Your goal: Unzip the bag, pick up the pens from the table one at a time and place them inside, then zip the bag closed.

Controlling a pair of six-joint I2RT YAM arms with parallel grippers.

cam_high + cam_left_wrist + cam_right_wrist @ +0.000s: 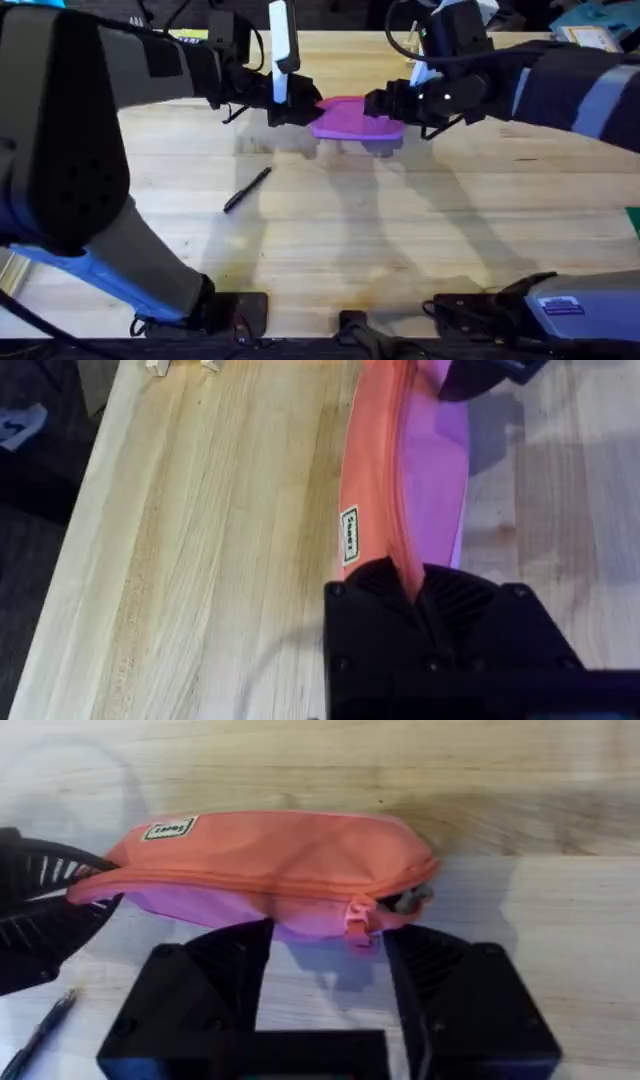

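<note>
One pen (247, 189) lay on the table (330, 250), unpacked; your bag (355, 120) hung lifted and mostly zipped, left gripper (418, 595) pinching its end, right gripper (325, 955) spread below the zipper pull (357, 917); unzipping, loading, closing remained

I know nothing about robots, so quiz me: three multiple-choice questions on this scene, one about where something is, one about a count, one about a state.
1. Where does the pen lie?
A. inside the bag
B. on the table, nearer the camera than the bag
C. in the right pincer

2. How many pens lie on the table?
A. one
B. three
C. five

3. What is the left pincer doing?
A. hanging open above the pen
B. resting on bare wood
C. gripping one end of the bag

Answers: 1 B, the overhead view shows it on bare wood in front of the bag. 2 A, a single black pen is seen. 3 C, the left wrist view shows its fingers shut on the bag's end.
</note>
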